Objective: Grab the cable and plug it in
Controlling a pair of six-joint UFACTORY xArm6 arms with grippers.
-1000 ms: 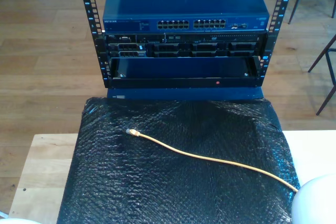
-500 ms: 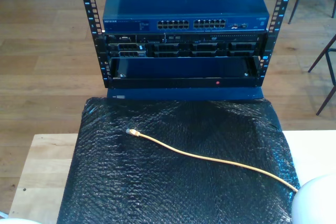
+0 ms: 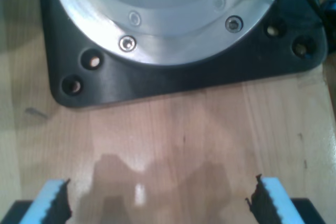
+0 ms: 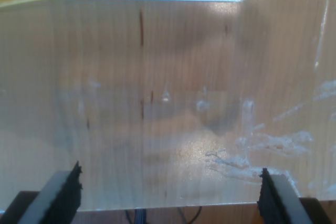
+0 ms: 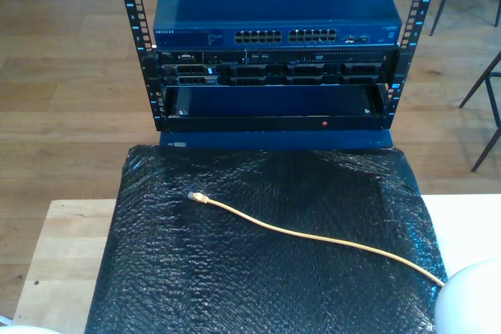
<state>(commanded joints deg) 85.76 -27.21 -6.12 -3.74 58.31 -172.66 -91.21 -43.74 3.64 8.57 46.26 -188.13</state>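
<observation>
Both my first gripper (image 3: 157, 203) and my second gripper (image 4: 169, 192) hang jaws apart, and that yellow network cable (image 5: 313, 236) looks light and floppy, so I'd pinch right behind its clear plug (image 5: 196, 195).

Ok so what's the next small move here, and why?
Probably bring one gripper over the clear plug of the thin yellow-orange cable, lying loose on the black bubble-wrap sheet. My first gripper and my second gripper are open over bare wood, holding nothing.
</observation>
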